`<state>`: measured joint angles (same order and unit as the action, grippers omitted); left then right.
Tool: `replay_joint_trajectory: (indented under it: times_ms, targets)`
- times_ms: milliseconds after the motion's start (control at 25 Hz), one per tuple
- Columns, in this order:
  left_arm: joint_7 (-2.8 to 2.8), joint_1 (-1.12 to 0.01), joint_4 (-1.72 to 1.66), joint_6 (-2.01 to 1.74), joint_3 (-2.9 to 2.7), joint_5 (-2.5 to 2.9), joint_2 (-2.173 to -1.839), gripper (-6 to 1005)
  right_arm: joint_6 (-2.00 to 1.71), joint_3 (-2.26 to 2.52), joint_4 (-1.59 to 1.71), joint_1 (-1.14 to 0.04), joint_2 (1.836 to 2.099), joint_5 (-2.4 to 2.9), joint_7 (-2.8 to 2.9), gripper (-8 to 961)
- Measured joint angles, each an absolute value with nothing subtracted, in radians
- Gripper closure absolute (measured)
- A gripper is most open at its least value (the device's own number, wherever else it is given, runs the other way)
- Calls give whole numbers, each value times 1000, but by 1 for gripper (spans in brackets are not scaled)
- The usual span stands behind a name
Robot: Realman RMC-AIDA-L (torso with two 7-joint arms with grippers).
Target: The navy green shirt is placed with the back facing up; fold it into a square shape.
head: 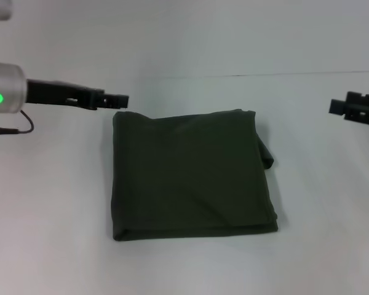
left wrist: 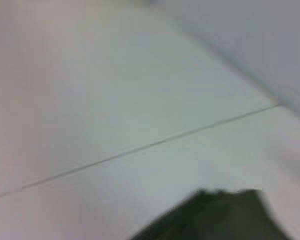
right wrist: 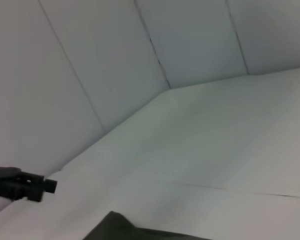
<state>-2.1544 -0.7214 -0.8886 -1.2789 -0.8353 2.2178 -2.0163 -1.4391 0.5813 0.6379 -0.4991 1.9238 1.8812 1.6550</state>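
Note:
The navy green shirt (head: 190, 175) lies in the middle of the white table, folded into a roughly square block with a bit of fabric bulging at its right edge. A dark corner of the shirt (left wrist: 215, 217) shows in the left wrist view, and an edge of the shirt (right wrist: 135, 231) shows in the right wrist view. My left gripper (head: 117, 100) hovers just beyond the shirt's far left corner, holding nothing. My right gripper (head: 339, 106) hangs off to the right, well away from the cloth. In the right wrist view the left gripper (right wrist: 40, 187) appears far off.
The white table (head: 55, 203) runs out on all sides of the shirt. A thin seam (head: 283, 74) crosses the table behind the shirt, and pale wall panels (right wrist: 115, 55) rise beyond it.

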Motion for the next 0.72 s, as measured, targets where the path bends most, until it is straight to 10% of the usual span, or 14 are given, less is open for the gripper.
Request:
replay_joint_trajectory:
  times_ms: [720]
  targets:
    - [-1368, -519, -675, -1749, -663, 2007, -2022, 31, -1603, 634, 619, -473, 2052, 2000, 1266, 14]
